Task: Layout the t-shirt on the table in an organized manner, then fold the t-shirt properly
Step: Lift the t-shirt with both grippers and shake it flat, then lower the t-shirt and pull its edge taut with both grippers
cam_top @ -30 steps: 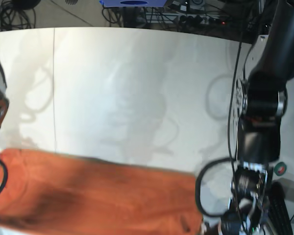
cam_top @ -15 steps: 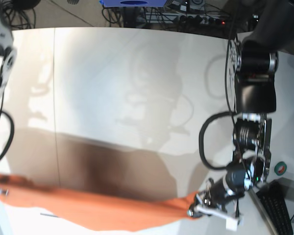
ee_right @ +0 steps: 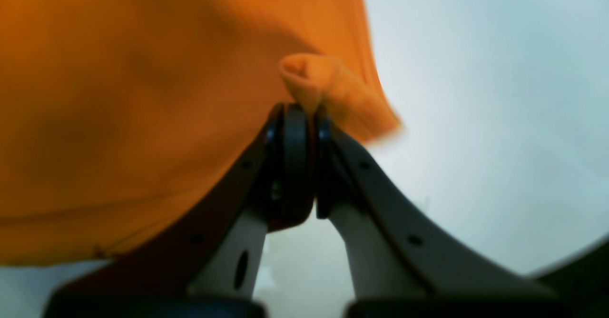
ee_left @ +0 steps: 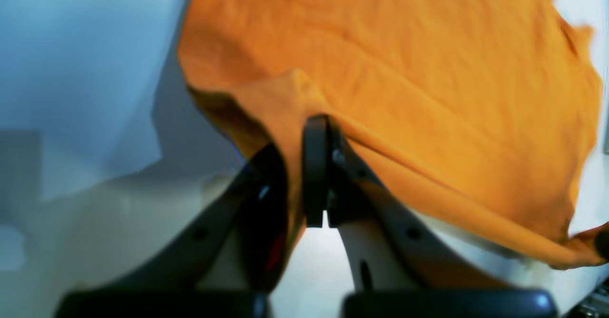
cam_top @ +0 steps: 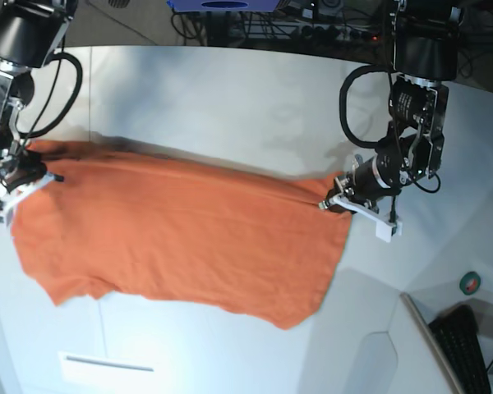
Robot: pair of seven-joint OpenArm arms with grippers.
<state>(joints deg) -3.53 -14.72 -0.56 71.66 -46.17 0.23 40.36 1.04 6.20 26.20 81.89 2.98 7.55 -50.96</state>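
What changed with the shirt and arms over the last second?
Both arms carried the t-shirt away from the near table edge toward its middle, spreading it out. The left gripper and right gripper kept their fingers clamped on its edge; nothing was released.

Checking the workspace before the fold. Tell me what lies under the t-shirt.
Only the white table shows around and below the orange t-shirt, which both grippers hold stretched by its far edge. Whatever sits beneath the spread cloth is covered, though no bumps show.

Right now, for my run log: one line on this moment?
left gripper: shut on t-shirt | right gripper: shut on t-shirt | t-shirt: stretched between both over table
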